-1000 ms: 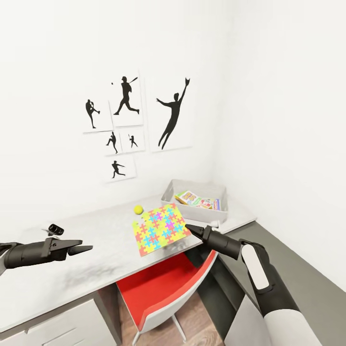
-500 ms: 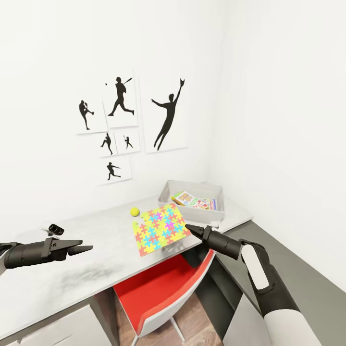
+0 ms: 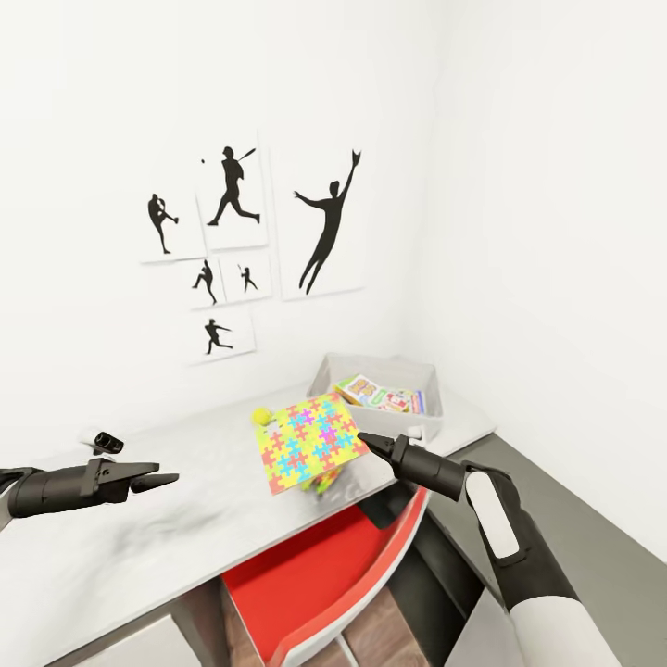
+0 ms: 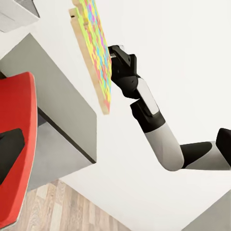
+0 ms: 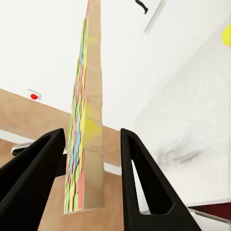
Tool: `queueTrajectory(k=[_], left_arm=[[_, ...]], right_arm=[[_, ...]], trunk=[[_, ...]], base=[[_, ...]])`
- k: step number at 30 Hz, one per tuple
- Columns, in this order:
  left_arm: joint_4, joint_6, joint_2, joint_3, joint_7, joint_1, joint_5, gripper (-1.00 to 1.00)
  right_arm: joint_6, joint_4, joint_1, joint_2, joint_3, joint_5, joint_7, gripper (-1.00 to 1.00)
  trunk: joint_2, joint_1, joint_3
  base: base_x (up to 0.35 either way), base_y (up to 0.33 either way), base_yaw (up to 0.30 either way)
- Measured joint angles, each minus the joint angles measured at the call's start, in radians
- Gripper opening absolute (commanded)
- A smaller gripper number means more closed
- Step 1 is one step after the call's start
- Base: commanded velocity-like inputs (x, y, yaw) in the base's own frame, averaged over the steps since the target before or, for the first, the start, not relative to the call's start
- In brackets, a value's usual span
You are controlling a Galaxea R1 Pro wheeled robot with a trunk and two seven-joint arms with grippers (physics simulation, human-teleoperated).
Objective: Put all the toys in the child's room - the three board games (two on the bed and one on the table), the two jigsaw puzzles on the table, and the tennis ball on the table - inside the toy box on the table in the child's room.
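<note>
The thin, squarish jigsaw puzzle [image 3: 308, 442] of red, yellow, green, blue and purple pieces was already held up off the pale grey desk top [image 3: 176, 509] a moment ago, and it still hangs tilted in the air with a second patch of the same bright colours [image 3: 324, 480] showing beneath its lower edge, which I take to be the other puzzle on the desk. The right gripper [image 3: 364, 440] has it by one edge; seen along its fingers, the sheet [image 5: 84, 144] stands edge-on between the two black jaws, which look closed only as far as the sheet's thickness allows, though the contact itself lies outside that picture. The small yellow-green tennis ball [image 3: 262, 417] rests on the desk just behind the lifted sheet's upper corner. The shallow light-grey toy box [image 3: 419, 424] stands near the desk's far corner, close to the raised puzzle, with printed board game boxes [image 3: 380, 394] already inside. The left gripper [image 3: 165, 480] hovers over the near end of the desk, well apart from all this, its fingers wide open and nothing between them. With the puzzle lifted free, I'd judge carrying it over the box rim comes next; held by one edge, the sheet could swing or slip.
</note>
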Motion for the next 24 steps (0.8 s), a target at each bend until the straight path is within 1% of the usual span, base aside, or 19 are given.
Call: queueTrajectory(k=[6,13,17,24], left_arm=[[0.000,-0.001,0.000,0.000,-0.002,0.000,0.000,1.00],[0.000,-0.001,0.000,0.000,-0.002,0.000,0.000,1.00],[0.000,0.000,0.000,-0.001,-0.001,0.000,0.000,1.00],[0.000,0.000,0.000,-0.001,0.000,0.000,0.000,1.00]], right_arm=[[0.000,0.000,0.000,0.000,0.000,0.000,0.000,-1.00],[-0.001,0.000,0.000,0.000,0.000,0.001,0.000,-1.00],[-0.019,0.000,0.000,-0.001,0.000,0.001,0.000,-1.00],[-0.024,0.000,0.000,-0.001,0.000,0.000,0.001,-1.00]], trunk=[[0.000,0.000,0.000],[0.000,0.000,0.000],[0.000,0.000,0.000],[0.000,0.000,0.000]], base=[[0.052,-0.034,-0.160],[0.011,0.016,-0.201],[0.107,0.111,-0.051],[0.081,0.019,-0.007]])
